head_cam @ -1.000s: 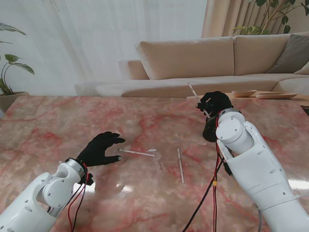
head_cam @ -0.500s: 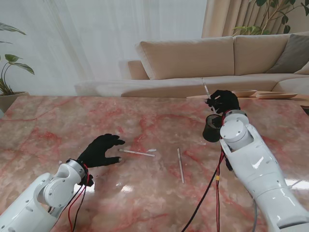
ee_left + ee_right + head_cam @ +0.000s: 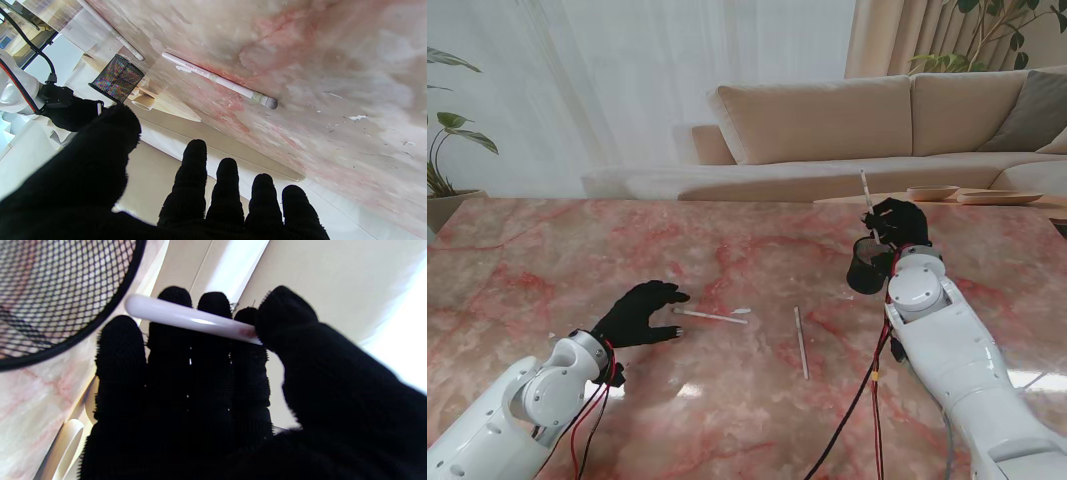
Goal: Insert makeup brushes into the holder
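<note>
1. The stand camera sits above my shoulders and looks down and forward over the marble table (image 3: 727,250), with the sofa (image 3: 827,125) beyond its far edge; both my arms come up from the bottom corners
2. My left wrist camera looks out along my left hand (image 3: 140,190), palm down and close to the table, so its picture is inverted
3. It shares the brush on the table (image 3: 220,80) (image 3: 712,316) and the mesh holder (image 3: 116,78) (image 3: 867,265) with the stand view
4. My right wrist camera looks along my right hand (image 3: 206,390) at very close range, the holder's rim (image 3: 100,311) just beside the fingers
</note>
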Robot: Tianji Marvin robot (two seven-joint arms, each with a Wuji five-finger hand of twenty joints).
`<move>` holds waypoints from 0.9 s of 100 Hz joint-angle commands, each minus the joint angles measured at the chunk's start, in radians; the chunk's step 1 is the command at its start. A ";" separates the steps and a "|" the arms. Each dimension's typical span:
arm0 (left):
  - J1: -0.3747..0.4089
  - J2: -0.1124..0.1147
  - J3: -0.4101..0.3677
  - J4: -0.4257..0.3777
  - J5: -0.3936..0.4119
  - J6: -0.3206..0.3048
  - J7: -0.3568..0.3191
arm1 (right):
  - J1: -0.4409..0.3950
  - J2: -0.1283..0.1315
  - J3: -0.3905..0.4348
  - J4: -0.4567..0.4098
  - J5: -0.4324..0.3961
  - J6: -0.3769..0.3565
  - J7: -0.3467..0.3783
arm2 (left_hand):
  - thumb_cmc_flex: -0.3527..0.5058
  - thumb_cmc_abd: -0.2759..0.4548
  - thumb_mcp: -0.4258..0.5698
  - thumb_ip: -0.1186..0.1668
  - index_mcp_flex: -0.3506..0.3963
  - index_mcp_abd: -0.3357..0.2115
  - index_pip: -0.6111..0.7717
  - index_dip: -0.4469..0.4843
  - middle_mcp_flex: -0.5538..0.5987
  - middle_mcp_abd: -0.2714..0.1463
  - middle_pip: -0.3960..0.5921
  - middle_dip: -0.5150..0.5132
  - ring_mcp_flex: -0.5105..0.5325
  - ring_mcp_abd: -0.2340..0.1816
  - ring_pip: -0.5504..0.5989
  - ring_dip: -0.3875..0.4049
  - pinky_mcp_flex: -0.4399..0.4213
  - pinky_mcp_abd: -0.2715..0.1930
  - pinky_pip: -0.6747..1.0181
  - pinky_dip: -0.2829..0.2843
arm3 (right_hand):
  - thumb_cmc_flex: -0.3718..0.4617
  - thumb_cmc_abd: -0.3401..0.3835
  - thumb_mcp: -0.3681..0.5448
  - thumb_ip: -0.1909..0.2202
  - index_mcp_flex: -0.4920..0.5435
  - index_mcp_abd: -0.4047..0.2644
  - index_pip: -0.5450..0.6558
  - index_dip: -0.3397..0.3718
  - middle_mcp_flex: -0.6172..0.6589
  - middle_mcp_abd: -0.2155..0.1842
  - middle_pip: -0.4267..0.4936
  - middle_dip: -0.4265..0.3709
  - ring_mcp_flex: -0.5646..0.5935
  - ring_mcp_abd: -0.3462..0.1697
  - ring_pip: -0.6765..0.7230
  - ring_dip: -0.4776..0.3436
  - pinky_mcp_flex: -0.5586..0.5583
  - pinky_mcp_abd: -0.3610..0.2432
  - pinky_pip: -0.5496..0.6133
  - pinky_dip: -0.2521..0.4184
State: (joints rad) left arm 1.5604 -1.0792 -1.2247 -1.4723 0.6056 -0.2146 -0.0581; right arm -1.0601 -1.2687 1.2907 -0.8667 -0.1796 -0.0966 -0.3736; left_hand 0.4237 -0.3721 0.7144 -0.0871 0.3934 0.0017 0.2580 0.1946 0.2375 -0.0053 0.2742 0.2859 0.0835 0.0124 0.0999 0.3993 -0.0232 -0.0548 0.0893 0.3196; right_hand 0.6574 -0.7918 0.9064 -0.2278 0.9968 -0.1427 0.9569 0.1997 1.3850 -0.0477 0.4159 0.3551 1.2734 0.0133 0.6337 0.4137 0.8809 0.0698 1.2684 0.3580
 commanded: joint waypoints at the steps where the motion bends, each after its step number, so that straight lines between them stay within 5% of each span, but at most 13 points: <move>1: 0.002 -0.002 0.005 0.009 -0.003 0.002 0.001 | -0.005 -0.007 0.003 0.011 0.009 0.015 0.013 | -0.017 0.029 -0.033 0.023 -0.003 0.004 -0.023 -0.009 -0.020 -0.002 0.003 -0.006 -0.029 -0.043 -0.025 -0.005 0.000 -0.031 -0.040 -0.010 | 0.050 0.026 0.062 -0.015 0.062 -0.164 0.085 -0.001 0.045 -0.022 0.013 0.010 0.041 -0.025 -0.023 -0.021 -0.007 -0.043 0.023 -0.022; 56: 0.006 -0.003 0.003 0.010 -0.010 0.003 -0.002 | 0.001 -0.027 0.012 0.099 0.075 -0.097 0.019 | -0.013 0.040 -0.043 0.025 -0.005 0.005 -0.025 -0.010 -0.024 0.022 0.001 -0.002 -0.032 -0.039 -0.027 -0.001 -0.001 -0.028 -0.041 -0.020 | 0.039 -0.001 0.156 -0.024 0.002 -0.165 0.050 0.081 -0.020 -0.041 -0.035 0.051 -0.020 -0.030 -0.131 -0.015 -0.091 -0.072 -0.046 -0.011; 90: 0.007 -0.002 0.001 0.006 -0.012 0.002 -0.008 | -0.016 -0.026 0.023 0.091 0.098 -0.133 0.033 | -0.010 0.041 -0.048 0.026 -0.001 0.004 -0.021 -0.008 -0.023 0.025 0.002 0.001 -0.031 -0.037 -0.028 0.001 0.000 -0.027 -0.042 -0.025 | 0.050 -0.004 0.152 -0.024 -0.038 -0.137 0.012 0.063 -0.056 -0.038 -0.071 0.045 -0.058 -0.030 -0.164 -0.020 -0.124 -0.078 -0.075 -0.013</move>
State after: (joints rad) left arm 1.5606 -1.0801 -1.2252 -1.4658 0.5949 -0.2155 -0.0637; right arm -1.0649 -1.2917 1.3136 -0.7785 -0.0876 -0.2280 -0.3603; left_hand 0.4237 -0.3609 0.7032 -0.0817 0.3934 0.0018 0.2579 0.1945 0.2375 0.0163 0.2743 0.2859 0.0835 0.0124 0.0999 0.3993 -0.0232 -0.0548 0.0890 0.3055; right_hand 0.6569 -0.8074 0.9881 -0.2318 0.9690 -0.1602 0.9564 0.2548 1.3262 -0.0561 0.3567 0.3919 1.2283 0.0026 0.4810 0.4026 0.7690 0.0228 1.2144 0.3576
